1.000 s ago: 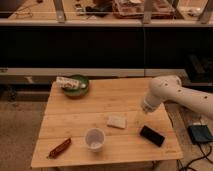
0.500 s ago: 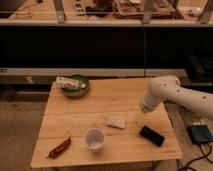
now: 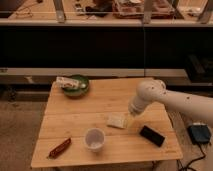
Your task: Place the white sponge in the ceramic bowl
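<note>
Gripper: the gripper point(image 3: 131, 113) sits at the end of the white arm point(image 3: 172, 100), which reaches in from the right, low over the wooden table point(image 3: 115, 97) and pointing down-left.
Gripper opening: cannot tell; its tip blurs into the arm and the tabletop.
Gripper hold: nothing visibly in its grasp; whether it touches anything cannot be told.
White sponge: the white sponge point(image 3: 117, 121) lies flat on the table near the middle, just beside the gripper on its left, outside the bowl.
Ceramic bowl: the ceramic bowl point(image 3: 80, 91), dark green, stands at the far left corner of the table, well apart from the sponge.
In the bowl: a long white packet point(image 3: 69, 84) rests across it, overhanging the left rim.
White cup: the white cup point(image 3: 94, 138) stands upright near the front edge, in front of the sponge and to its left.
Black object: a flat black object point(image 3: 152, 135) lies near the front right, below the arm.
Red-brown object: a red-brown object point(image 3: 59, 148) lies at the front left corner.
</note>
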